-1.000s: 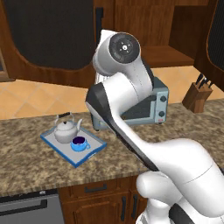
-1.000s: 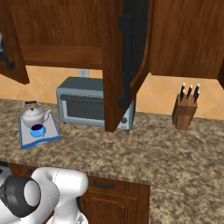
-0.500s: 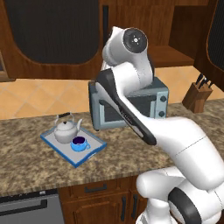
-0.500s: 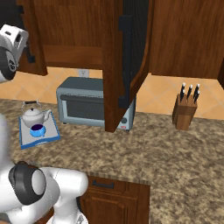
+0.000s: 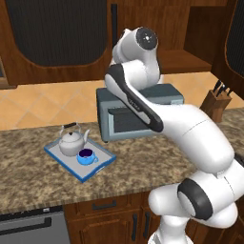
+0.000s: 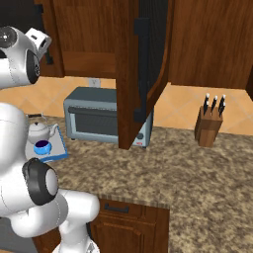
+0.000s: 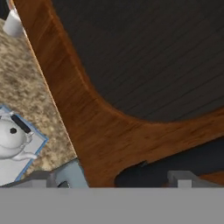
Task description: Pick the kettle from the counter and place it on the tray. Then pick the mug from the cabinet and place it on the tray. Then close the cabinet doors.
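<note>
The white-grey kettle (image 5: 71, 142) and the blue mug (image 5: 86, 155) stand side by side on the blue-rimmed tray (image 5: 102, 167) on the speckled counter (image 5: 28, 181). From the right base view, kettle (image 6: 39, 131), mug (image 6: 42, 147) and tray (image 6: 59, 148) sit at the left behind my arm. My gripper (image 7: 113, 180) is open and empty, raised close against the wood frame and black mesh of the left cabinet door (image 7: 131, 65). Far below it lies the kettle (image 7: 11, 138). Only the right cabinet door stands open.
A grey toaster oven (image 5: 138, 114) sits at the back of the counter under the cabinet shelf (image 5: 176, 59). A knife block (image 6: 210, 126) stands to the right. The open right door hangs out over the counter. Dark drawers (image 5: 105, 206) run below.
My arm has shifted a little, still raised near the left cabinet door, and the jaws have spread a little wider. Kettle and mug have not moved.
</note>
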